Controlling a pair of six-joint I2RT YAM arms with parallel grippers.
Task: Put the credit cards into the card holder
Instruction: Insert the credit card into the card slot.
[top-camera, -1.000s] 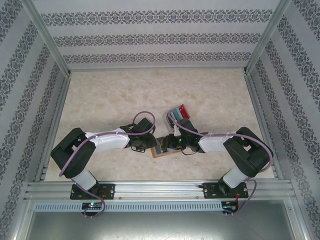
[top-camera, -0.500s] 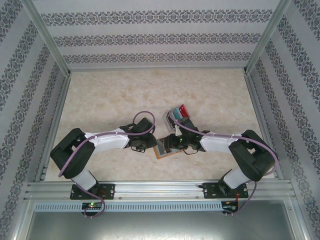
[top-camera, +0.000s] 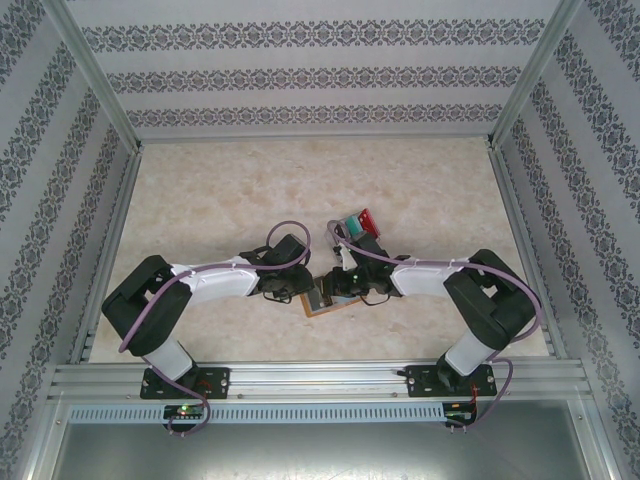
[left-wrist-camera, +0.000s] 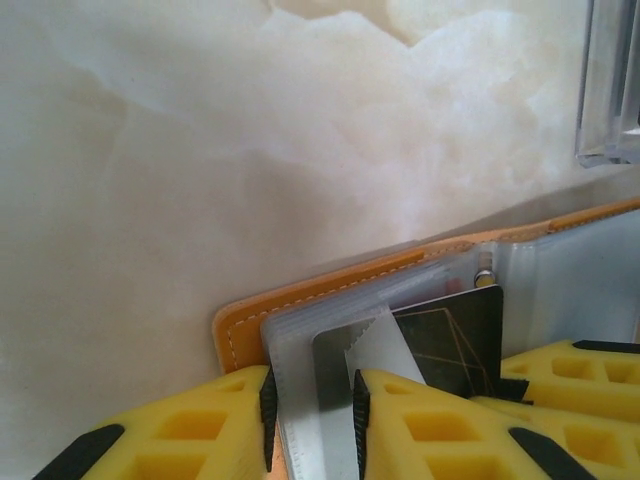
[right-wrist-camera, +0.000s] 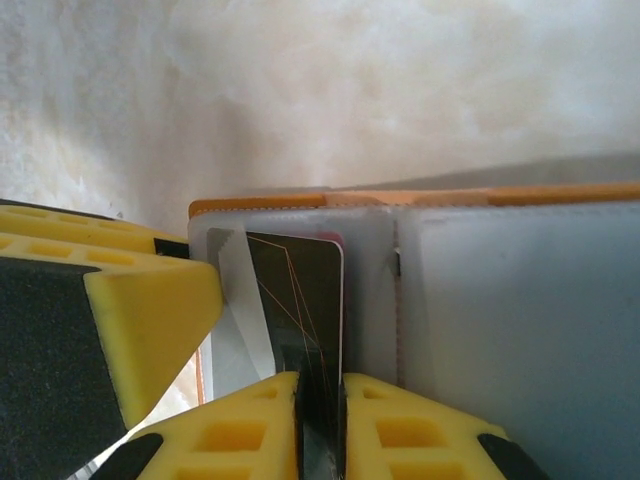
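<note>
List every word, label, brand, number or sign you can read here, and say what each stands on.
None can be read.
The black card carries only thin gold lines, no letters or digits.
The card holder shows only stitching, no brand.
The fanned cards in the top view are too small to tell any print.
The walls bear an ornamental pattern, not writing.

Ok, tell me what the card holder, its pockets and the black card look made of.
Card holder: orange-tan leather or imitation, matte, stitched edge. Pockets: translucent grey flexible plastic, the card showing through. Black card: apparently rigid glossy plastic, thin, with fine printed lines.
</note>
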